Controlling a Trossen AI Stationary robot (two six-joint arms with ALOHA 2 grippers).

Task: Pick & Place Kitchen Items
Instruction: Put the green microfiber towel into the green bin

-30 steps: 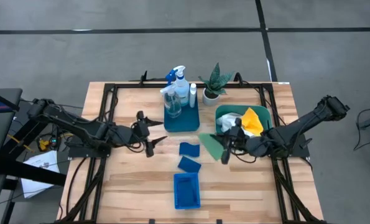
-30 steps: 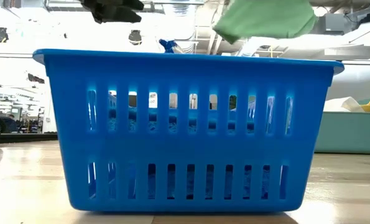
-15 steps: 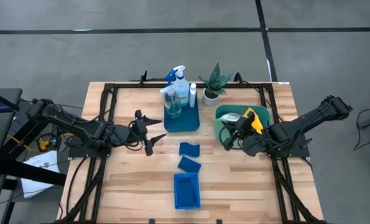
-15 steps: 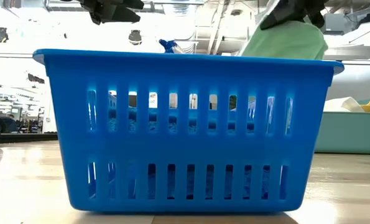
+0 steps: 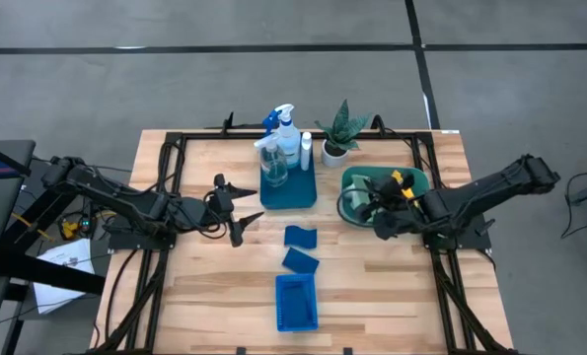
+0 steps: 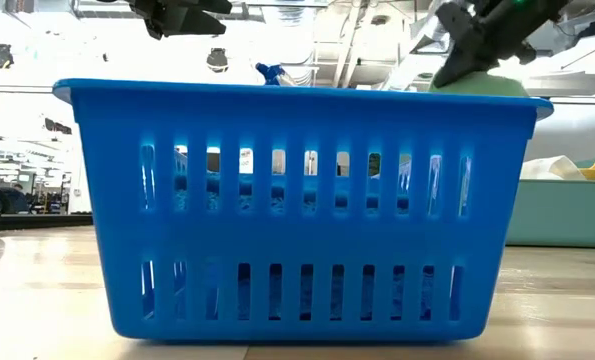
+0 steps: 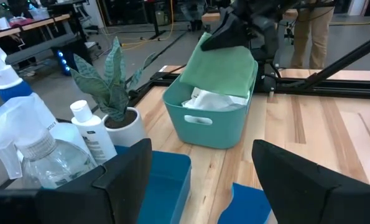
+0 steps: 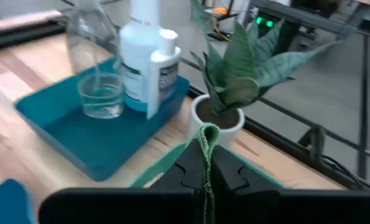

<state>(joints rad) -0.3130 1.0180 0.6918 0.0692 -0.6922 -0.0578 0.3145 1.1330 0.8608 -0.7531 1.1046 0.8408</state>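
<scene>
Two hands are in play, and only one carries anything. Our right hand (image 5: 379, 210) is clamped tight on the green cloth (image 7: 225, 65), pinching a fold of it so that a thin ridge of fabric stands up between the fingers in the right wrist view. We hold it over the teal tub (image 5: 356, 183), and from the left wrist view the cloth drapes across the tub's far rim and down over the white cloth (image 7: 209, 99) already lying inside. We judge the pinch at one edge is deliberate: it lets the rest of the cloth hang and settle into the tub as it comes down. The yellow cloth (image 5: 403, 181) shows beside our arm in the high view, also in the tub.

Our left hand (image 5: 242, 204) waits with its fingers spread wide and nothing between them, hovering above the worktop (image 5: 204, 286) left of the dark blue tray (image 5: 289, 195). That tray groups the spray bottle (image 5: 276, 126), the clear plastic bottle (image 7: 60, 165) and the white blue-labelled bottle (image 8: 142, 57) upright together, with the potted plant (image 5: 339, 131) standing just beside it. Two blue sponges (image 5: 300, 248) lie on the worktop between the tray and the blue basket (image 5: 296, 302) at the near edge, so we take them as not yet placed.
</scene>
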